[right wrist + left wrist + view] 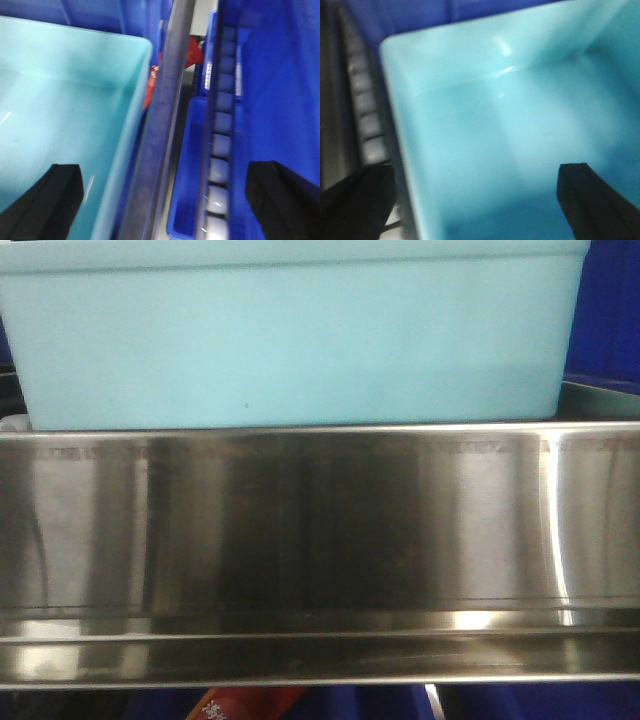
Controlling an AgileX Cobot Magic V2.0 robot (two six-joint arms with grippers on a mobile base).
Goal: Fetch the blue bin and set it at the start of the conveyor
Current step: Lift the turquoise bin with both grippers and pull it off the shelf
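the left gripper [476,169] stands wide apart, 1 finger outside a side wall of the blue bin [485,125] and the other over its hollow. it straddles the rim and clamps nothing; whether a finger touches the plastic cannot be told. the right gripper [164,169] is spread just as wide. 1 finger hangs above the bin's inside and the other over the dark blue bin [285,75] and the row of rollers [219,145] beside it, with the bin's wall between them. what shows of the bin's inside is empty. the bin sits just behind a steel tray edge [320,530]; the conveyor belt is not in view. this looks like the fetch, at the grasp. next, both grippers likely need to close on their 2 opposite walls together, then lift the bin level over the steel edge.
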